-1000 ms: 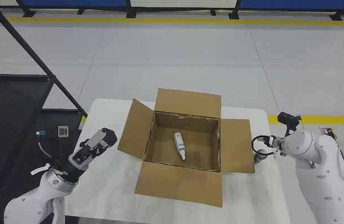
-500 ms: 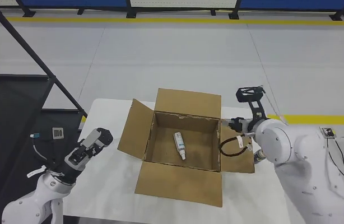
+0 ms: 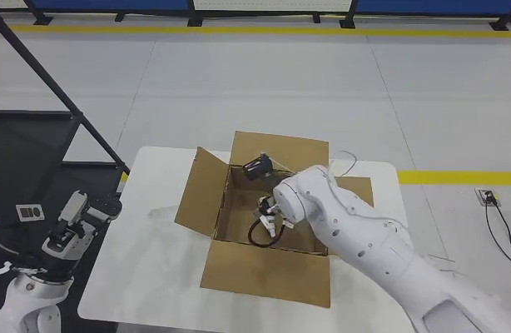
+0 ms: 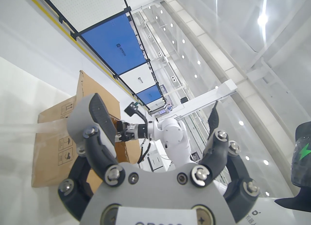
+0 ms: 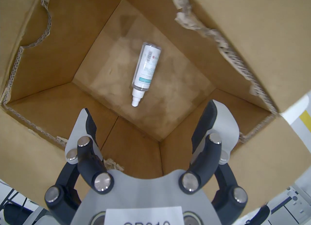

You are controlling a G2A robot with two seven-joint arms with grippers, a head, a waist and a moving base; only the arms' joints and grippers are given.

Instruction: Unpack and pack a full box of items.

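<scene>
Hovering right pincer [image 5: 148, 109], spread, bottle [image 5: 145, 70] lying beneath on box [image 5: 48, 65] floor, left pincer [image 4: 155, 109] spread

White bottle [image 5: 145, 70] flat in box [image 5: 48, 65] (open)

The right arm [image 3: 347, 225] and left arm [image 3: 27, 295] wear glossy white rounded shells; a black cable [image 3: 257, 235] loops at the right wrist. The right pincer [image 5: 148, 111] and left pincer [image 4: 155, 106] share grey plates, black links, silver screws [image 5: 102, 181], ribbed black pads [image 4: 100, 111] and white labels [image 5: 143, 216].
</scene>
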